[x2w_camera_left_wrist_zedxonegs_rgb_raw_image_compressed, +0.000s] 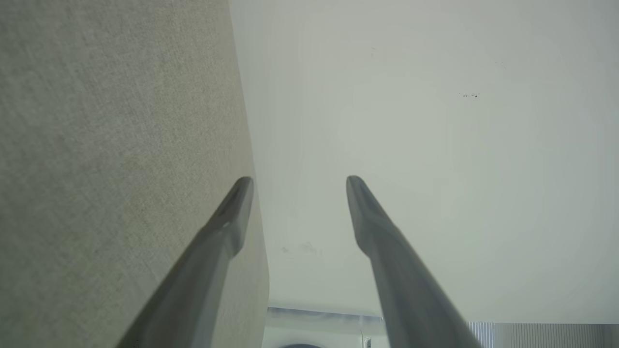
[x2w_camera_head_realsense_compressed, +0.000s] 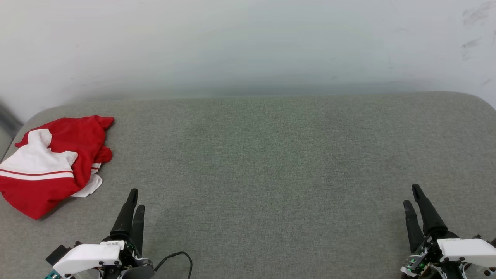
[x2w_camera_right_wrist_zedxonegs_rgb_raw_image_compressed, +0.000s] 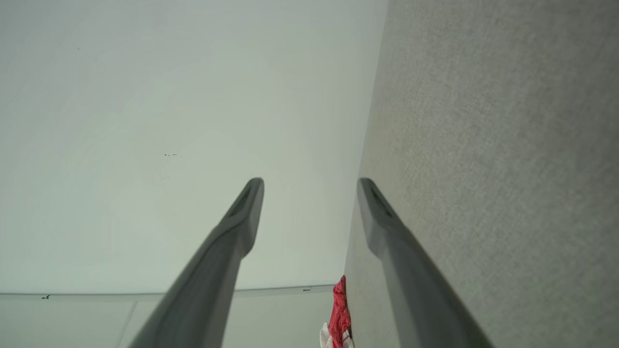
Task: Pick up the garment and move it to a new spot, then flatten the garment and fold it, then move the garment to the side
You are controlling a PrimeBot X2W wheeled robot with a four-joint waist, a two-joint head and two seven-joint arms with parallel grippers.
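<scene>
Garment [x2w_camera_head_realsense_compressed: 54, 166] lies crumpled in a heap at the far left corner of a grey fabric-covered worktop [x2w_camera_head_realsense_compressed: 271, 162], red cloth bunched around a white panel crossed by a thin red stripe, with a white edge poking out at its near side. No lettering or number can be made out in the folds. In the right wrist view, a small bit of it [x2w_camera_right_wrist_zedxonegs_rgb_raw_image_compressed: 340, 309] shows red and white at the worktop's edge.

The robot's left hand [x2w_camera_head_realsense_compressed: 137, 198] hovers low at the near left of the worktop, near the heap but not touching it, dark fingers pointing toward the pale wall [x2w_camera_head_realsense_compressed: 248, 46] behind. Its own wrist view shows the left hand [x2w_camera_left_wrist_zedxonegs_rgb_raw_image_compressed: 299, 179] with fingers spread and nothing between them, one over the grey fabric and the other against the wall.

The right hand [x2w_camera_head_realsense_compressed: 410, 193] sits at the near right, well apart from the shirt, with most of the worktop bare between them. Seen from its wrist, the right hand [x2w_camera_right_wrist_zedxonegs_rgb_raw_image_compressed: 310, 180] is likewise parted and holds nothing.

A thin black cable [x2w_camera_head_realsense_compressed: 182, 257] loops beside the left wrist housing.
</scene>
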